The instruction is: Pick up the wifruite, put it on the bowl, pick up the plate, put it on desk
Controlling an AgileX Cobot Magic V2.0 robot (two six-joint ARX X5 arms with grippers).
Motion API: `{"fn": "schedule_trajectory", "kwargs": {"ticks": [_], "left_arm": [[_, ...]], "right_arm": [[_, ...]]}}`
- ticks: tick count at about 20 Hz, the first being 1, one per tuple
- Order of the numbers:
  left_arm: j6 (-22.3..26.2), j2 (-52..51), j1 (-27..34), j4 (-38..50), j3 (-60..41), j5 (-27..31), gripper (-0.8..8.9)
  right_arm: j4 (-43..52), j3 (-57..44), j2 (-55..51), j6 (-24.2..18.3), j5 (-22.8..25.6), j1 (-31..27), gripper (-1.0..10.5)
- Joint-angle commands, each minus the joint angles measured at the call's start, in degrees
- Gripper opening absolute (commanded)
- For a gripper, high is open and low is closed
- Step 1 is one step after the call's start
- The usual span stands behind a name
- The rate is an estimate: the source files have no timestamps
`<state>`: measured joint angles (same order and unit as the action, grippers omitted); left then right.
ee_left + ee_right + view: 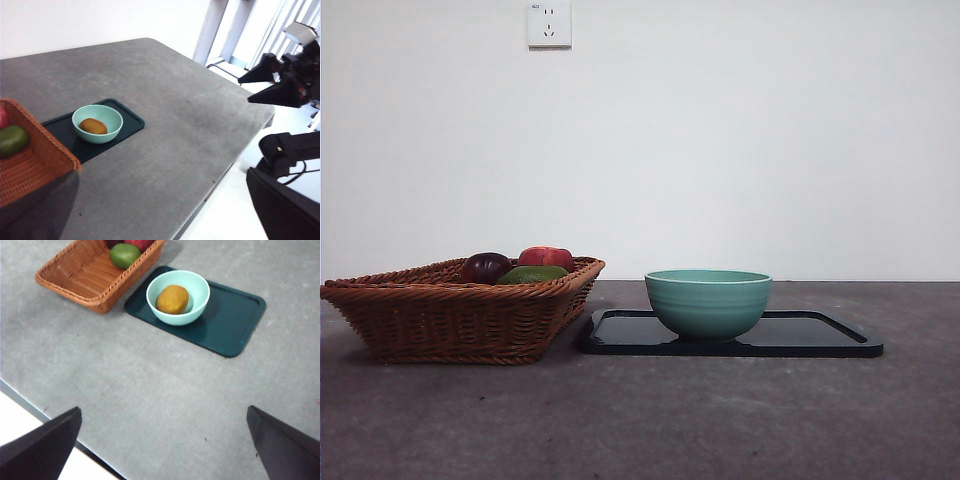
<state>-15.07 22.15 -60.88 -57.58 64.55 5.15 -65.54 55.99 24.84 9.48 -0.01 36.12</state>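
The brownish-orange wifruite (172,299) lies inside the mint-green bowl (197,287). The bowl stands on one end of a dark rectangular plate (230,320) that lies flat on the grey desk (150,390). In the front view the bowl (708,300) hides the fruit, and the plate (820,335) shows as a thin black slab. My right gripper (164,410) hangs open, high over the desk's near edge and well back from the bowl. My left gripper (162,175) is open too, raised beside the basket, far from the wifruite (93,126). Neither gripper holds anything.
A wicker basket (450,310) stands close to the plate's left end. It holds a dark purple fruit (485,266), a red fruit (546,257) and a green fruit (532,273). A wall socket (549,24) sits on the white back wall.
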Motion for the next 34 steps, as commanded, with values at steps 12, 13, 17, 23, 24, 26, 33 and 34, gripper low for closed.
{"fn": "schedule_trajectory", "kwargs": {"ticks": [12,13,17,23,24,26,33,34], "left_arm": [[-8.6,34.1,1.3,3.0,9.1,1.2,6.12],[-8.6,37.1,2.0,2.6,10.9,1.2,6.12],[-7.6,50.9,5.4,-0.8,19.7,0.8,6.12],[-4.4,69.8,11.1,-7.8,32.5,0.7,6.12],[-3.7,72.5,11.8,-8.8,34.6,0.7,6.12],[-3.0,78.2,13.1,-11.3,39.6,0.7,6.12],[0.1,96.2,15.8,-16.6,60.0,-0.1,6.11],[0.1,98.2,16.0,-16.7,62.0,-1.3,6.11]], "right_arm": [[3.4,0.6,0.1,0.7,0.0,0.5,5.6],[3.4,0.6,0.1,0.7,0.0,0.5,5.6],[3.4,0.6,0.1,0.8,0.0,0.5,5.6],[3.4,0.6,0.1,0.8,0.0,0.5,5.6],[3.4,0.6,0.1,0.8,0.0,0.5,5.6],[3.4,0.6,0.1,0.8,0.0,0.5,5.6],[3.4,0.6,0.1,0.8,0.0,0.5,5.6],[3.4,0.6,0.1,0.8,0.0,0.5,5.6]]}}
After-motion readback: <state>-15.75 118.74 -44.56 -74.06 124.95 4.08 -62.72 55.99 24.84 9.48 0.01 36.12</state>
